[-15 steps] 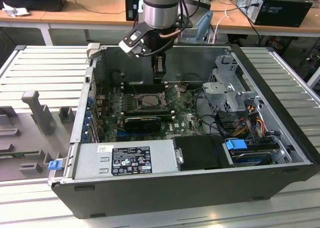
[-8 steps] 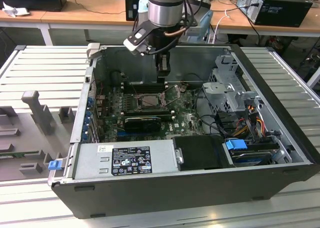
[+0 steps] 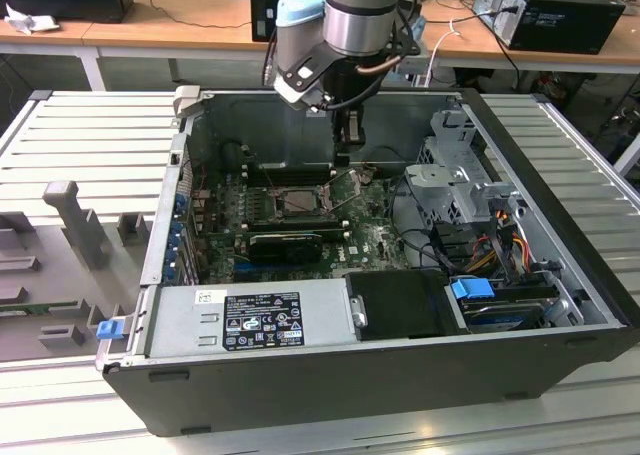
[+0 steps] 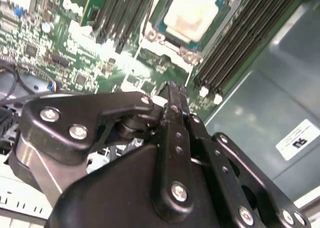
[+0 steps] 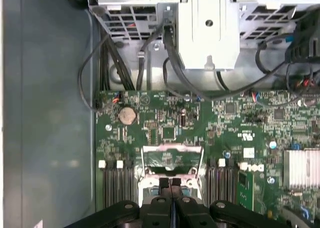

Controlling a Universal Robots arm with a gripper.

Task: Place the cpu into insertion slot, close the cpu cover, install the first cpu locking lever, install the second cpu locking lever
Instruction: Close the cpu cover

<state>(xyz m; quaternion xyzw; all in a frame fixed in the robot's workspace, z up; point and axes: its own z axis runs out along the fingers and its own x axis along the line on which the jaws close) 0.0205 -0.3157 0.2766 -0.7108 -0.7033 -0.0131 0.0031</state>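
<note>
Nearest the exterior camera, the power supply (image 3: 250, 320) runs along the front of the open tower case (image 3: 350, 385). It has a black sticker (image 3: 262, 321), but I can't make out the print, so no brand from me. The case lies on its side on the ribbed table (image 3: 90, 135) with the panel off, I'd guess so the arm can reach straight down onto the board.

Further in is the motherboard (image 3: 375, 240) with the insertion slot (image 3: 300, 201), at about 7 o'clock from the claw in the exterior view. The cpu (image 4: 192, 15) sits flat in it, tan face up, so step one looks done. The cpu cover (image 5: 172, 149) looks tipped up on its hinge, not down over the chip.

The claw (image 5: 171, 182) hangs right at that cover, though I can't tell if it's touching. Its tips are pinched together with nothing between them, probably to work as a poker. There's a white label (image 4: 297, 138) on the case wall, unreadable too. Wooden tables (image 3: 180, 30) with more gear sit at 12 o'clock.
</note>
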